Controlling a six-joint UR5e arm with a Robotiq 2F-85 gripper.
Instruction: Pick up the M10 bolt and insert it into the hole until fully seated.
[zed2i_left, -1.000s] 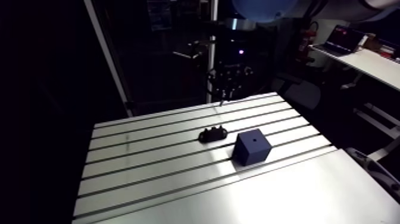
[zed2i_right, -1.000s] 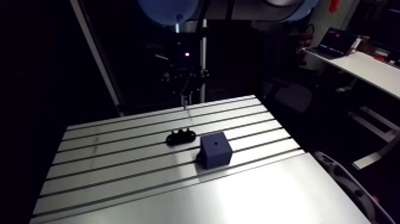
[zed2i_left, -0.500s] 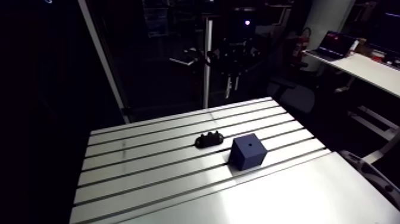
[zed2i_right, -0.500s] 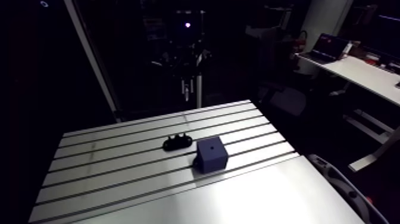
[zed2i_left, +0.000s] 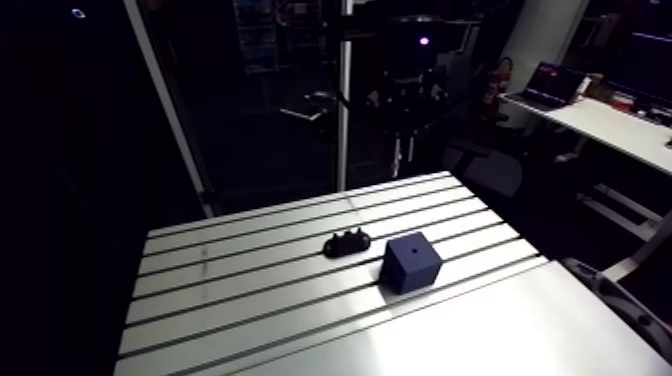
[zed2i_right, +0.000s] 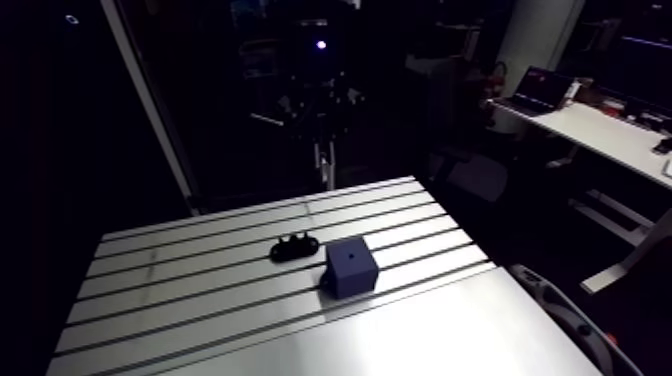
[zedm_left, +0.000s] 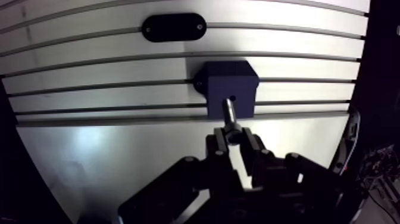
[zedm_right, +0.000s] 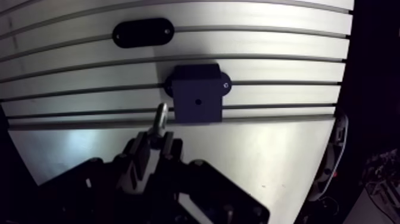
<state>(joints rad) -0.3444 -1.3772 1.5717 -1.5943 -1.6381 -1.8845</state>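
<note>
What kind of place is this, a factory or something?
Likely a robot test bench: a slotted aluminium table, a blue block with a hole, and a gripper holding a bolt.

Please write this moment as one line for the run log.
pincer: shut on M10 bolt | bolt: above table, not inserted | blue block: on table, hole free | black holder: beside block

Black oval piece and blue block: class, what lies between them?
Nothing; the wrist view shows only bare slotted table between the black oval piece and the blue block.
</note>
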